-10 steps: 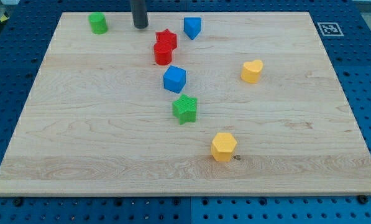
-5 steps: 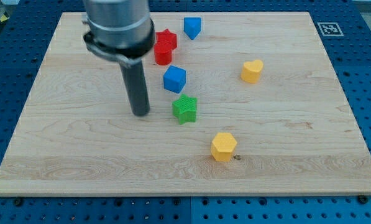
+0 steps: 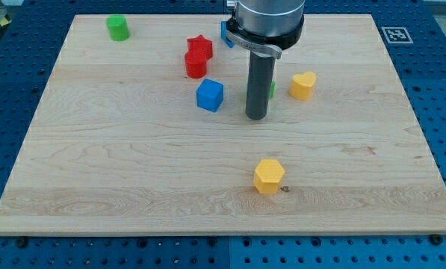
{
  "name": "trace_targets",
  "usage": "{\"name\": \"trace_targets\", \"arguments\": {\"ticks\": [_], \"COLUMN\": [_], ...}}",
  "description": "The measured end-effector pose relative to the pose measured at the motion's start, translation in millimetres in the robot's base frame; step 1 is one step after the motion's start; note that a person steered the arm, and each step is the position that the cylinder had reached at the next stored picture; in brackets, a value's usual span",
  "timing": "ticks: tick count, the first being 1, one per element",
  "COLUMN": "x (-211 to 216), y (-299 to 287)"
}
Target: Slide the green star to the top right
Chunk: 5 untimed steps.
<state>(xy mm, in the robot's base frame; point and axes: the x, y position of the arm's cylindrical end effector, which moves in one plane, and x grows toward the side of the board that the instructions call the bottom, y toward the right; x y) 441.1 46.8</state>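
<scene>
My tip (image 3: 255,117) rests on the wooden board (image 3: 103,157) near its middle, right of the blue cube (image 3: 210,96). The green star (image 3: 272,90) is almost wholly hidden behind the rod; only a green sliver shows at the rod's right edge, just left of the yellow heart (image 3: 303,85). I cannot tell whether the rod touches the star.
A red star (image 3: 200,46) and a red cylinder (image 3: 196,66) sit close together at upper middle. A blue block (image 3: 225,34) is partly hidden by the arm. A green cylinder (image 3: 118,28) is at top left, a yellow hexagon (image 3: 269,176) at lower middle. A marker tag (image 3: 396,34) lies off the board's top right corner.
The tip swept from the left of the green star to the right and up. The star moved up and right, from below the blue cube to beside the yellow heart.
</scene>
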Motion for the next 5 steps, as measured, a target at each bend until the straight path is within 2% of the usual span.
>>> {"name": "trace_targets", "arguments": {"ticks": [2, 3, 4, 5], "x": [-122.3, -115.4, -102.7, -121.3], "y": [42.9, 34.4, -3.7, -27.2]}}
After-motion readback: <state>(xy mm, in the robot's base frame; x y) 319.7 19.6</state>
